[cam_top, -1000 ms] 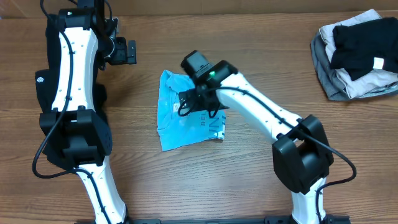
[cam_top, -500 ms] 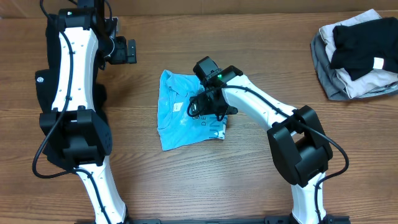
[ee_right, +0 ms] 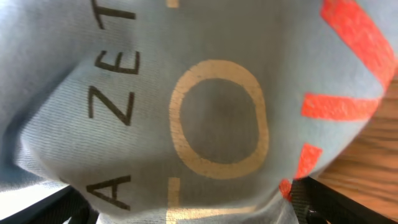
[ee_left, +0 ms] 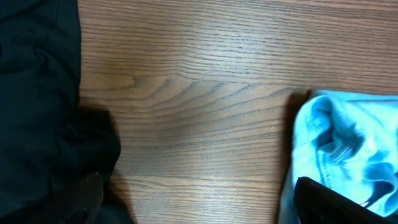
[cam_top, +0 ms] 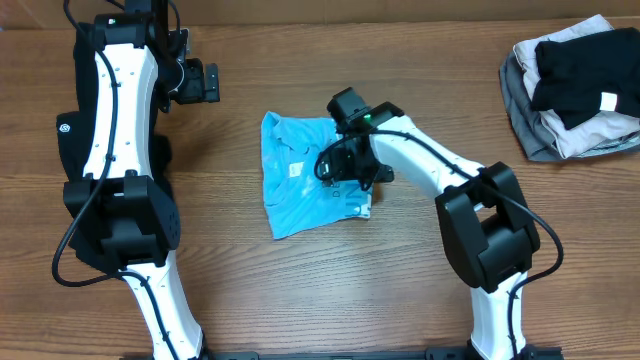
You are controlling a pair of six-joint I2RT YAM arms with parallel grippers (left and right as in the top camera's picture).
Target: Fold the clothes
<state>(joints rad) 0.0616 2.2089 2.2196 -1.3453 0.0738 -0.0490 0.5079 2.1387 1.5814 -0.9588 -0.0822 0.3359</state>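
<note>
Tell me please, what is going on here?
The right gripper is pressed into the light blue T-shirt in the middle of the table; it is open and not gripping. The left gripper hangs open and empty to the left of it. A pile of clothes lies at the far right edge.

Seen from above, the right gripper (cam_top: 345,172) covers the right part of the light blue T-shirt (cam_top: 298,185), and its fingertips are hidden there. In the right wrist view the T-shirt fills the frame and the edges cut off its lettering. Left of the T-shirt, the left wrist view's edge cuts off the black garment (ee_left: 37,112).
</note>
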